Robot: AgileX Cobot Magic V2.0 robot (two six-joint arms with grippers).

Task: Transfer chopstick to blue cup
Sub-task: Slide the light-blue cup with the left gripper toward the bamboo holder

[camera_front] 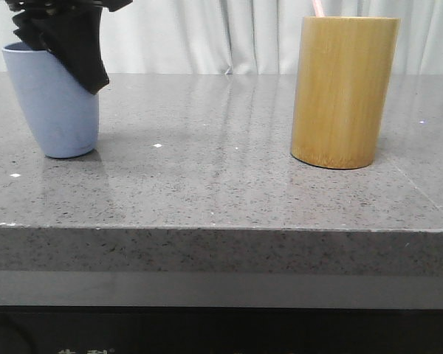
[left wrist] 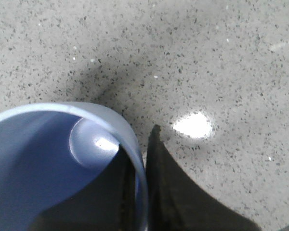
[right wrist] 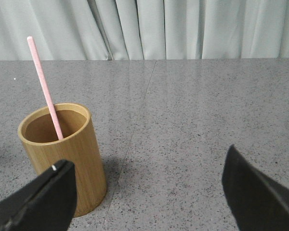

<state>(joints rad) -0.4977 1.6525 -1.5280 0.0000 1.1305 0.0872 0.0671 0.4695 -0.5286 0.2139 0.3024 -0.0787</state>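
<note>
Chopstick (right wrist: 44, 86) stands leaning inside bamboo cylinder (right wrist: 62, 154), top poking out; looks light, stiff, slippery, so pinch the exposed upper shaft. Right gripper (right wrist: 149, 192) spread wide, empty. Left gripper (left wrist: 139, 192) straddles blue cup (camera_front: 55, 103) rim

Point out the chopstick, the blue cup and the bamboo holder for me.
chopstick (right wrist: 45, 88): right wrist view, mid-shaft above the holder's rim.
blue cup (camera_front: 55, 110): front view, outer wall, tilted.
bamboo holder (camera_front: 343, 92): front view, middle of its side.
</note>
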